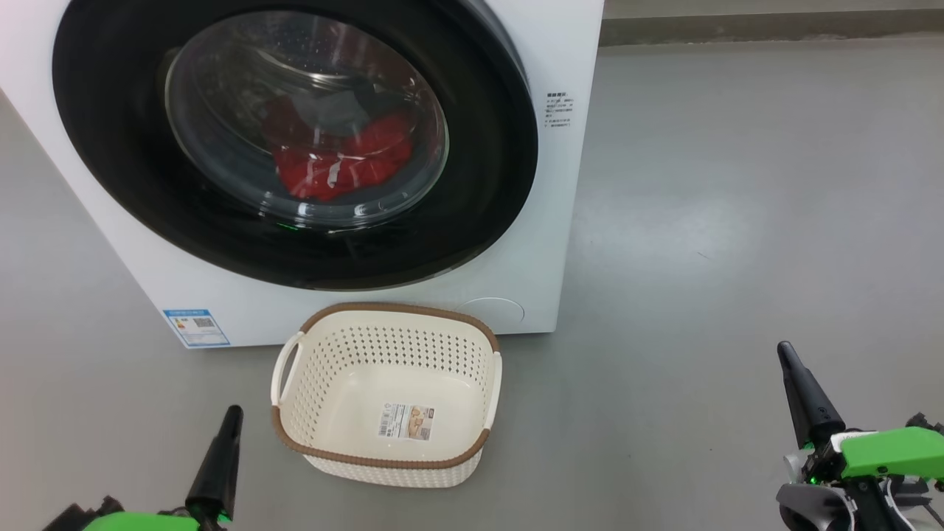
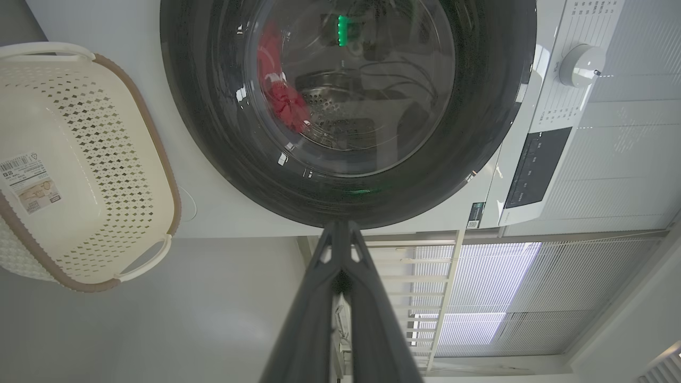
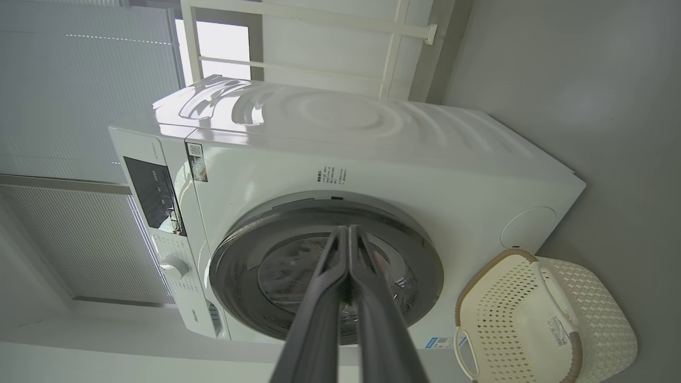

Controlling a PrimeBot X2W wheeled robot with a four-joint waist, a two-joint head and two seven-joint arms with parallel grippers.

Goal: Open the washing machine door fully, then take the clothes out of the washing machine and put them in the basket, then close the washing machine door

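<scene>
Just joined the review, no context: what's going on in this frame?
Nothing is being handled yet. The washing machine door looks slightly ajar, with the red clothes behind its glass inside the washing machine. The basket sits empty on the floor in front of it. The left gripper and right gripper are both shut, holding nothing, low and apart from the machine.

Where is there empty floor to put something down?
Widest bare floor: right of the washing machine and basket, beyond the right gripper. Smaller patch: left of the basket, near the left gripper. Crowded: between basket and machine.
</scene>
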